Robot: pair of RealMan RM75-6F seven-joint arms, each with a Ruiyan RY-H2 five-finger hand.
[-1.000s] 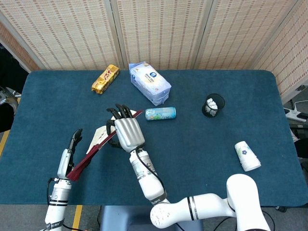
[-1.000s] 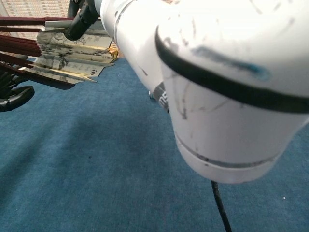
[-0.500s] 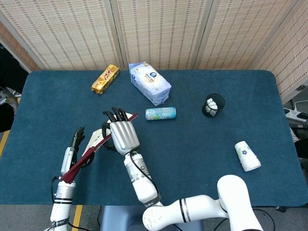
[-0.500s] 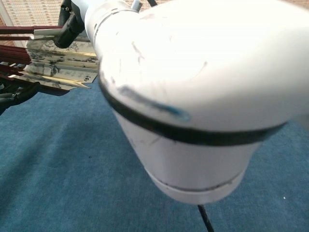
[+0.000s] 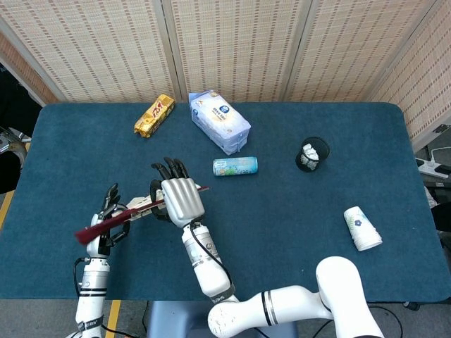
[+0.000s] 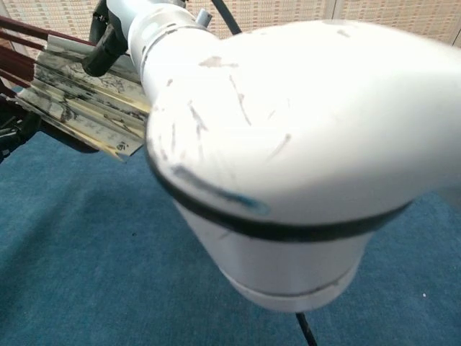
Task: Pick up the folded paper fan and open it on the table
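Dark red ribs mark the paper fan (image 5: 123,217), which lies in the lower left of the head view, raised over the blue table (image 5: 296,211). Its long axis runs nearly level across the frame, tilted slightly: the closed rib end points to the lower left, the other end to the right, toward the centre of the table. Left hand (image 5: 107,224), lower left, grips the fan near its rib end with fingers curled around it. Right hand (image 5: 180,196), just right of the left, holds the fan's other end with fingers closed over it; its back faces the camera. In the chest view the partly spread pleats (image 6: 83,101) show pale paper with dark printing at upper left, and the right arm's white housing (image 6: 302,158) fills most of the frame. Along the table's upper edge lie a gold snack bar (image 5: 154,115) and a white tissue pack (image 5: 219,122); a small can (image 5: 235,166) lies on its side near centre.
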